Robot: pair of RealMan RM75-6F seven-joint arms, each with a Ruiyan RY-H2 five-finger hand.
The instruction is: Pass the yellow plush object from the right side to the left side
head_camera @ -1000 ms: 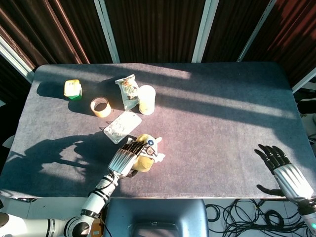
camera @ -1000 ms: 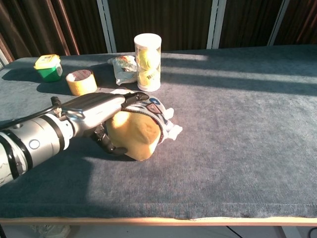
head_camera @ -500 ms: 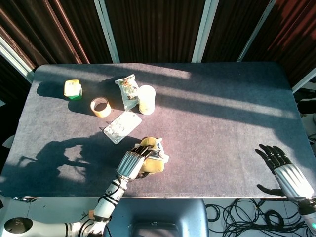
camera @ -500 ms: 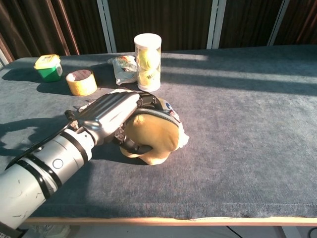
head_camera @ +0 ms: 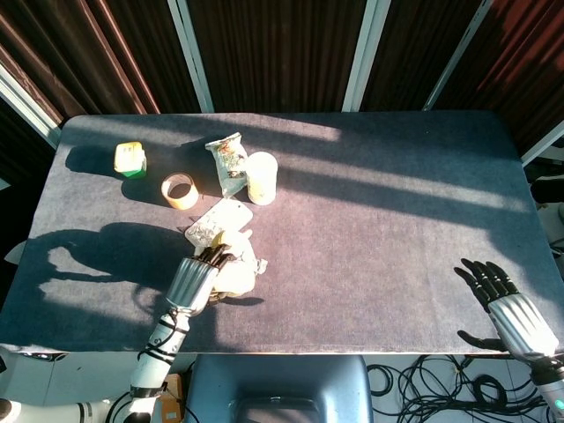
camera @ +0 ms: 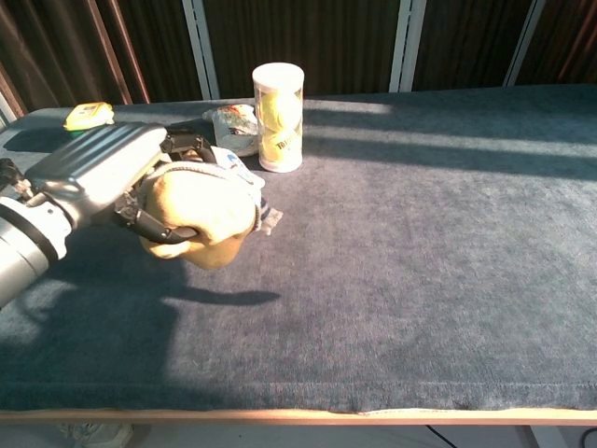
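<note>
My left hand (head_camera: 196,278) (camera: 104,175) grips the yellow plush object (head_camera: 234,270) (camera: 203,209) from the side and holds it clear of the grey table (camera: 420,233); in the chest view its shadow lies on the cloth below. A white patterned patch on the plush shows at its far side. My right hand (head_camera: 511,310) hangs open off the table's front right corner, fingers spread, holding nothing. It does not show in the chest view.
Behind the plush stand a clear tube of tennis balls (head_camera: 262,177) (camera: 278,116), a snack bag (head_camera: 227,161) (camera: 233,128), a flat packet (head_camera: 218,226), a tape roll (head_camera: 180,190) and a yellow-green box (head_camera: 129,159) (camera: 90,114). Curtains and window posts close the far side.
My left hand has lifted the yellow plush off the table and carried it left, towards the flat packet. The right hand has stayed where it was.
</note>
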